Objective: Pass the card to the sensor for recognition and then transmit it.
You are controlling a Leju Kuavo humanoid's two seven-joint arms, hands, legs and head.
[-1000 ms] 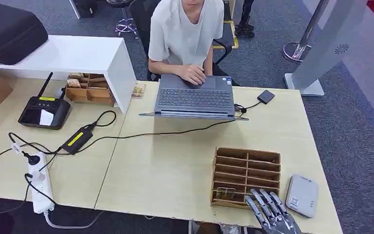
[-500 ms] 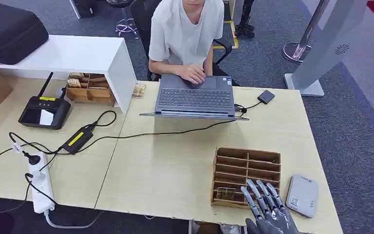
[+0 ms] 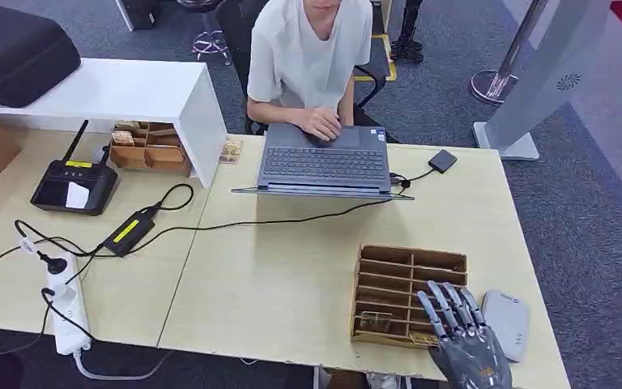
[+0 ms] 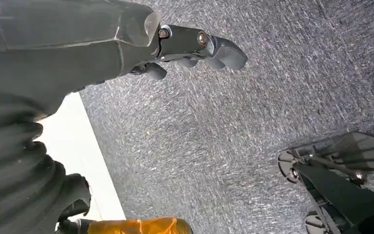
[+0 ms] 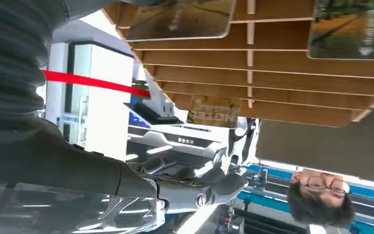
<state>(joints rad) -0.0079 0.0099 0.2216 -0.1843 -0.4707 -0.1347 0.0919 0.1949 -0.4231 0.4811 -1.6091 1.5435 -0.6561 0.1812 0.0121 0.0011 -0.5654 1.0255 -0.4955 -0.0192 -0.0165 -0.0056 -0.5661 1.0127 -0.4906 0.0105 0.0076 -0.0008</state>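
1. My right hand point(image 3: 463, 340) hovers over the near right corner of the wooden rack point(image 3: 409, 293), fingers spread and straight, holding nothing. It sits just beside the grey sensor point(image 3: 505, 322), which lies flat on the surface point(image 3: 275, 284).
2. My left hand point(image 4: 195, 46) hangs over the carpet with fingers open and nothing in them; I leave it out of this step.
3. The card point(image 3: 375, 322) I want lies in the nearest row of the rack, left of my fingers. Another card point(image 3: 423, 338) sits at the base of my index finger.
4. To do this well, I judge I should lower my fingertips onto one card's edge, pinch it cleanly, and lift straight out so the dividers don't catch it.
5. Then it is a short carry right, to the sensor.
6. Farther off, a person point(image 3: 312, 57) types at a laptop point(image 3: 324, 166).
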